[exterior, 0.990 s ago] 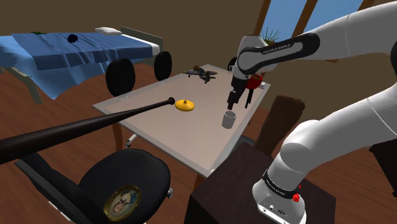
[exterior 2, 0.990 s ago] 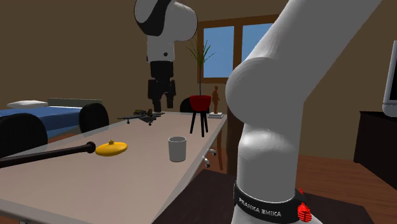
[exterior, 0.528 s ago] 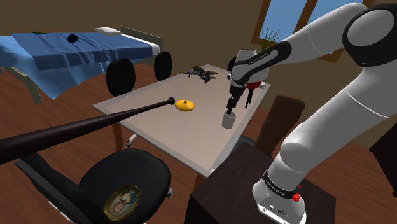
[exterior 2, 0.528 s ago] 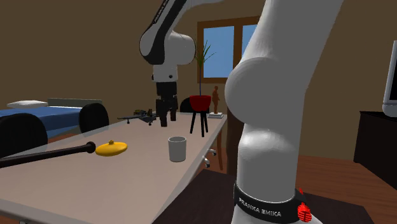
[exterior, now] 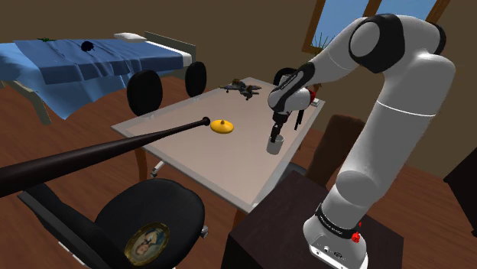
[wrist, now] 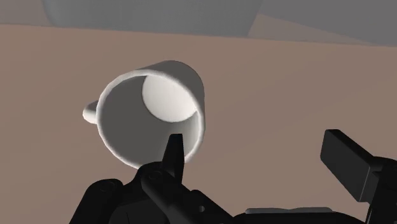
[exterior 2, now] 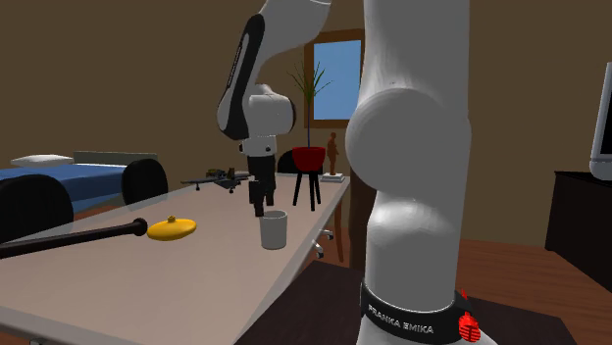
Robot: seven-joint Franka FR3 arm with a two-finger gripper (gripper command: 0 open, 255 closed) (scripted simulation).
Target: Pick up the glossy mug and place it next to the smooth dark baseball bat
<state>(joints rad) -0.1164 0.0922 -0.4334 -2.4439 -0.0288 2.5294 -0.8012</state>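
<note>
the glossy white mug point(wrist: 153, 114) stands upright near the edge of the pale table point(exterior: 191, 157), apart from the long dark baseball bat point(exterior: 115, 145), the black gripper point(wrist: 254, 149) spread wide just over its rim: approach seems nearly done, next likely lowering astride the wall and closing.

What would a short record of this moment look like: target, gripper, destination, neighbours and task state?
target: white mug, upright on the table, near the edge beside the arm
gripper state: gripper open, low over the mug, one finger at its rim, the other clear of it
destination: dark baseball bat, knob end on the table, the rest reaching off it
by the knob: yellow object
task state: mug not yet grasped, apart from the bat
</note>
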